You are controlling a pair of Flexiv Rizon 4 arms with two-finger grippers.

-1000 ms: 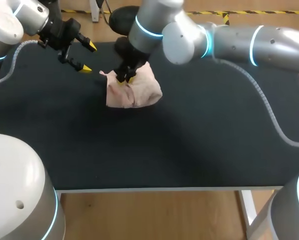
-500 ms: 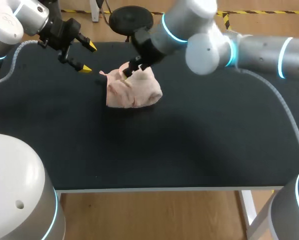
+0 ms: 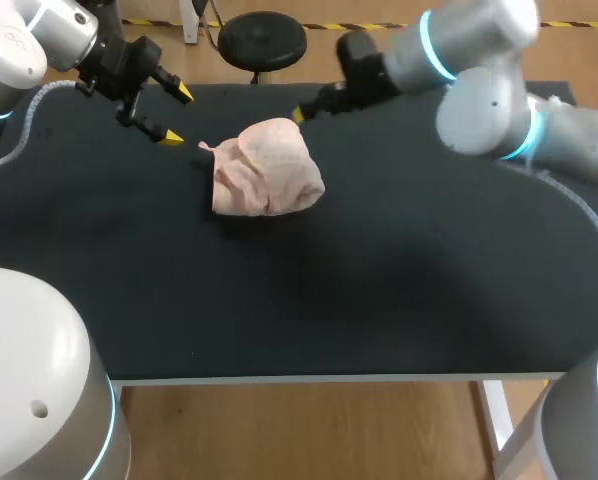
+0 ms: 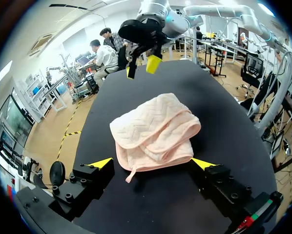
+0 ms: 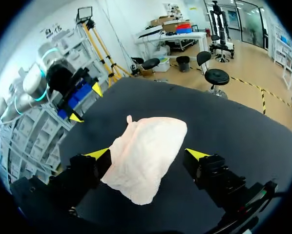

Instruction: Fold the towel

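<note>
A pink towel [image 3: 267, 168] lies bunched in loose folds on the black table [image 3: 399, 280], left of the middle and towards the far side. My left gripper [image 3: 176, 115] hangs open just off the towel's left, apart from it. In the left wrist view the towel [image 4: 156, 132] lies ahead of that gripper [image 4: 152, 163], with a small loop at its near edge. My right gripper [image 3: 314, 105] hovers open beyond the towel's far right corner, holding nothing. The right wrist view has the towel [image 5: 146, 151] ahead of its gripper [image 5: 147, 154], not touched.
Each wrist view takes in my other gripper beyond the towel: the right gripper [image 4: 142, 66] and the left gripper [image 5: 85, 103]. Bare black tabletop stretches in front of the towel and to its right. The table's front edge [image 3: 309, 378] is far from both grippers.
My right gripper has opened, let go of the towel and pulled back up and to the right. The towel has settled. The left arm has not moved.
</note>
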